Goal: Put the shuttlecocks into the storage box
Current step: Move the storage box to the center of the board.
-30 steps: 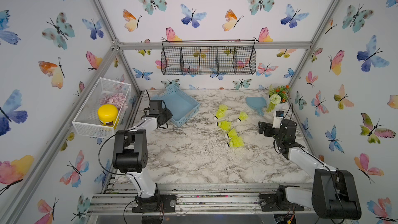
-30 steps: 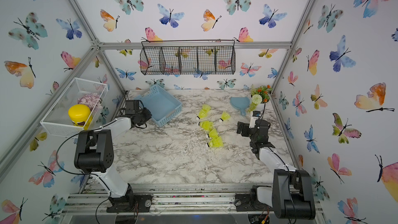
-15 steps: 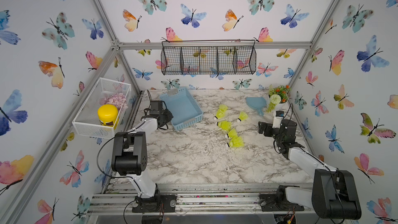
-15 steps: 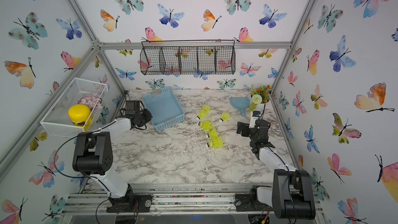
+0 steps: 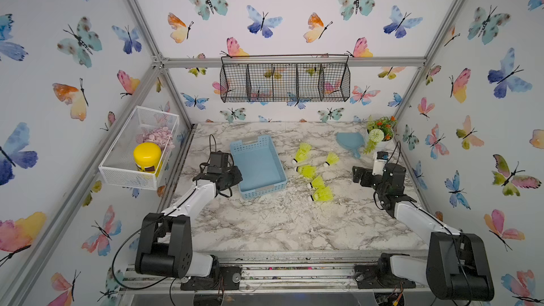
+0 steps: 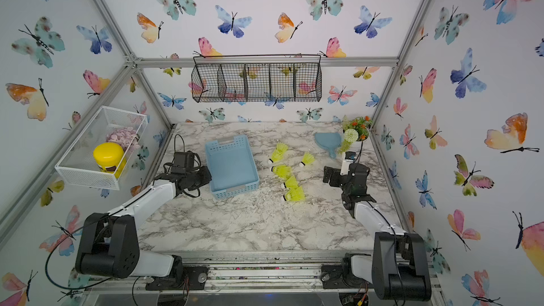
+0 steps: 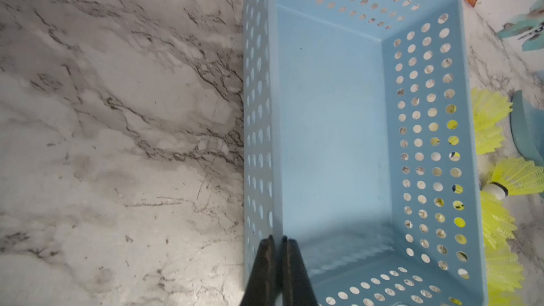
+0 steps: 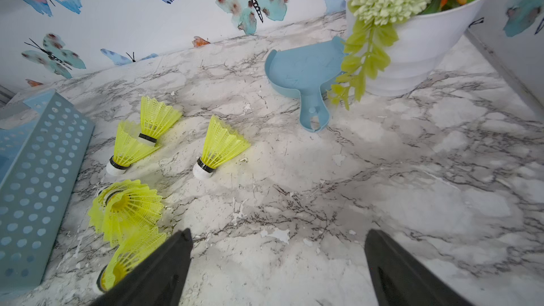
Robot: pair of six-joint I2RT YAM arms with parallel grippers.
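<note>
The light blue storage box (image 5: pixel 263 191) (image 6: pixel 233 190) stands left of centre on the marble table, with nothing inside. My left gripper (image 5: pixel 240 176) (image 6: pixel 209 176) (image 7: pixel 276 241) is shut on the box's left side wall (image 7: pixel 259 142) near its front corner, one finger inside and one outside. Several neon yellow shuttlecocks (image 5: pixel 307 170) (image 6: pixel 282 170) (image 8: pixel 220 142) lie scattered on the table right of the box. Further right, my right gripper (image 5: pixel 357 175) (image 6: pixel 328 175) (image 8: pixel 278 232) hangs open and holds nothing. One finger is close beside the nearest shuttlecock (image 8: pixel 129 254).
A blue scoop (image 5: pixel 350 142) (image 8: pixel 306 78) and a white pot with an artificial plant (image 5: pixel 379 133) (image 8: pixel 412 48) stand at the back right. A white mesh basket (image 5: pixel 138 148) holding a yellow jar hangs on the left wall. A black wire basket (image 5: pixel 284 83) hangs on the back wall.
My left gripper closed further on the box wall. The box slid toward the front and right and turned more square to the table. The right arm has not moved.
</note>
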